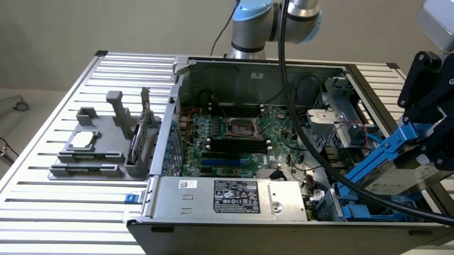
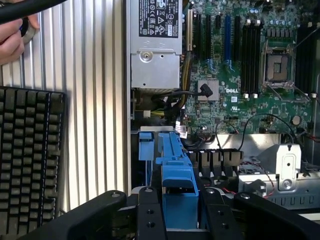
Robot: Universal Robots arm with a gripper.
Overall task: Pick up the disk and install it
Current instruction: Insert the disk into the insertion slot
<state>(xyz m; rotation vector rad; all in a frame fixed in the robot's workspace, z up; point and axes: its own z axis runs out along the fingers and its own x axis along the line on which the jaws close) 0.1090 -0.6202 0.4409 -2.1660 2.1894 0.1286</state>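
Observation:
The disk (image 1: 398,179), silver-grey with a white label and a blue carrier frame, hangs tilted over the open computer case (image 1: 255,71), at the exterior view's right. My gripper (image 1: 430,155) is shut on it, its black fingers clamping the frame's upper end. In the wrist view the blue carrier (image 2: 176,172) runs out from between my two black fingers (image 2: 149,212), my gripper (image 2: 181,212) closed on its sides. Below the disk, blue bay rails (image 1: 363,208) sit in the case's near corner.
A green motherboard (image 1: 241,138) lies in the case, with a grey labelled power-supply box (image 1: 227,196) at the front edge. A thick black cable (image 1: 294,106) crosses above. A grey fixture (image 1: 99,151) stands on the slatted table. The wrist view shows a keyboard (image 2: 30,150) and a hand (image 2: 11,42).

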